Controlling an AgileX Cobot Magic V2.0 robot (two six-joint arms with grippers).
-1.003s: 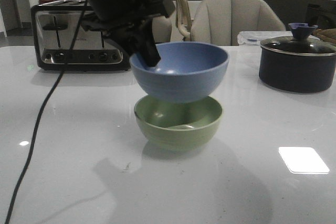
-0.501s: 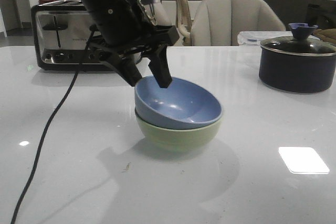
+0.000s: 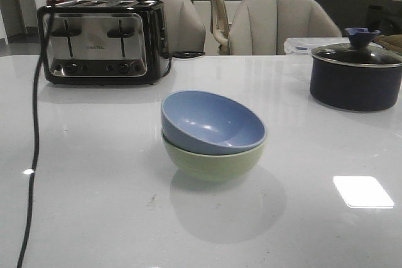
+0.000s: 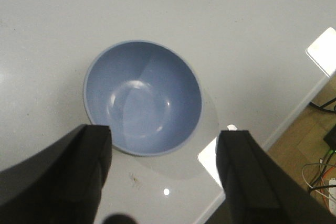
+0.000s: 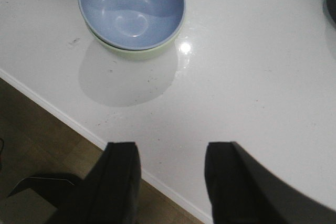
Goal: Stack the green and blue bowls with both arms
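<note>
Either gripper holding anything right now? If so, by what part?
Nothing held. Left gripper and right gripper are both open and empty. The blue bowl sits tilted in the green bowl, untouched.

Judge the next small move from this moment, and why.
Probably just retract the left gripper to rest: the blue bowl already sits, tilted, inside the green bowl, both grippers are open and clear, so nothing seems left to grasp.

I count two bowls: one blue bowl (image 3: 212, 122), one green bowl (image 3: 213, 160). One toaster (image 3: 100, 42), one lidded pot (image 3: 355, 75), three chairs (image 3: 279, 24). Several cables (image 3: 30, 155).
</note>
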